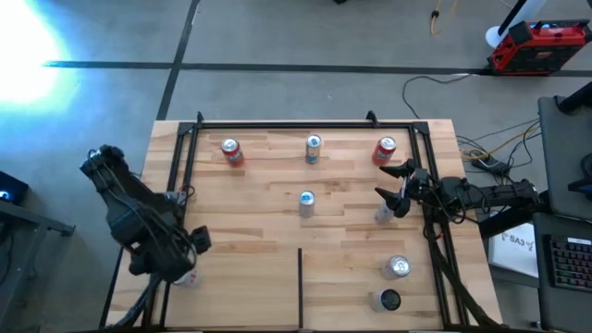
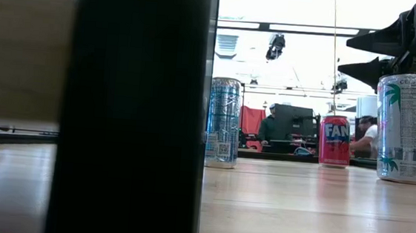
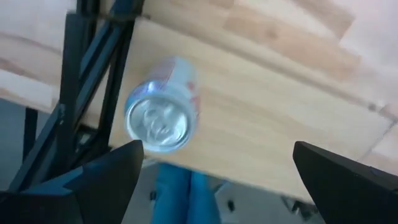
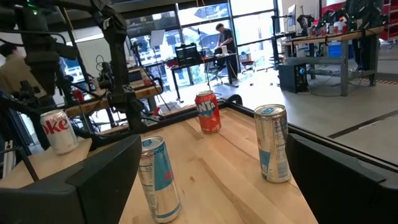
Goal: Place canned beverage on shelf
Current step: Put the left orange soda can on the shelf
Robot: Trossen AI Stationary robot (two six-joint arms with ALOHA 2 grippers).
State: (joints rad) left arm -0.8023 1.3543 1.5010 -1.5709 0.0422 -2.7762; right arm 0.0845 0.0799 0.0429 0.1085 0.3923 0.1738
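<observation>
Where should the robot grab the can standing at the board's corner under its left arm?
Probably by its round side wall, fingers on opposite sides below the rim. The can stands upright beside the black rails, so coming down from above, where the open left gripper hovers, looks clearest.

Strong glare is seen on the floor (image 1: 28,46) beyond the shelf's (image 1: 277,185) far left corner. In the low view, bright backlight washes out the room, and a near black post (image 2: 134,111) is blurred. The can (image 3: 163,107) in the left wrist view is soft.
</observation>
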